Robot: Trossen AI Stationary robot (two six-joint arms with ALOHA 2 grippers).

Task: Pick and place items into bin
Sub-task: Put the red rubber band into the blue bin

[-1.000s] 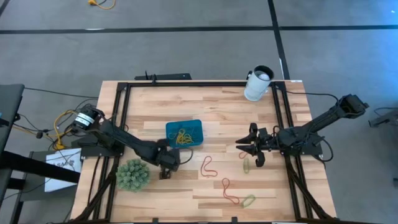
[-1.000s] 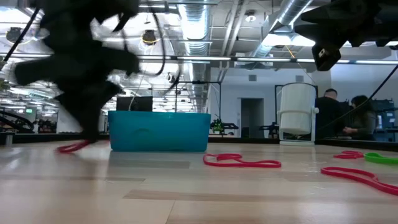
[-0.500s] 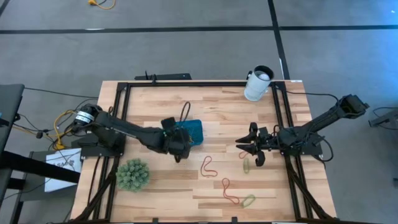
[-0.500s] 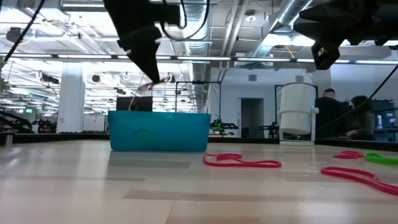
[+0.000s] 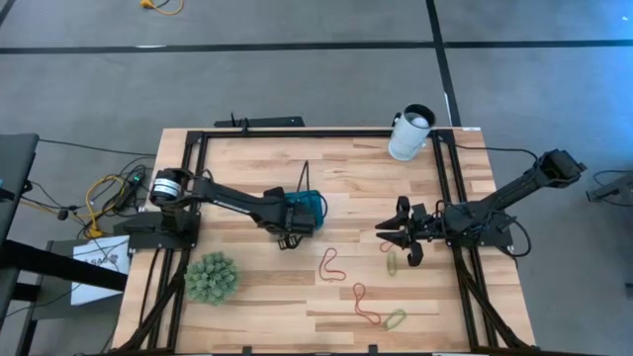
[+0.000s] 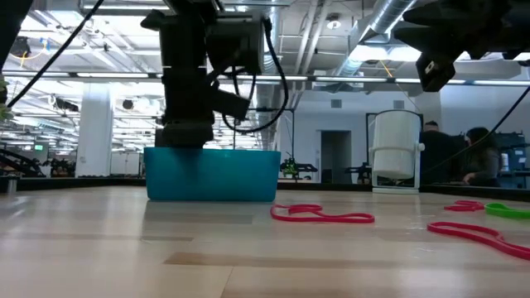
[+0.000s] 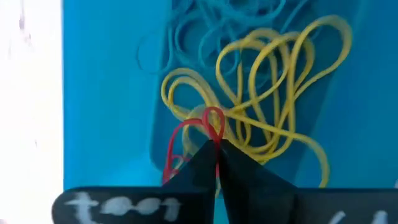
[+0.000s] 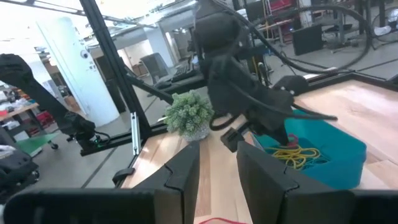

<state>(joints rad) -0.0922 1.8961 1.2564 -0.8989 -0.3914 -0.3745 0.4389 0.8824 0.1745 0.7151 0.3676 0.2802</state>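
Note:
The teal bin (image 5: 315,208) stands left of the table's middle and holds yellow bands (image 7: 273,93). My left gripper (image 5: 290,220) points down into the bin (image 6: 213,174) and is shut on a red band (image 7: 208,127). Loose bands lie on the wood between the arms: a red one (image 5: 329,265), another red one (image 5: 364,305), a green one (image 5: 396,318) and a pale green one (image 5: 392,262). My right gripper (image 5: 388,232) hovers open and empty right of the middle, above those bands. My left gripper pinches the red band between its two shut fingertips (image 7: 205,158). A small loop of the band (image 7: 212,119) sticks out past the tips, and another bend (image 7: 171,149) shows to one side. The fingers come from above, pointing down into the bin, over the yellow bands.
A green spiky ball (image 5: 210,277) sits near the table's front left. A white cup (image 5: 410,132) stands at the far right corner. A black frame (image 5: 198,188) runs along the table's edges. People show in the room beyond (image 6: 451,157).
My left gripper has lifted the red band off the table beside the spiky ball, carried it toward the far edge and the right, over the bin, and gone down into the bin, staying shut on the band.

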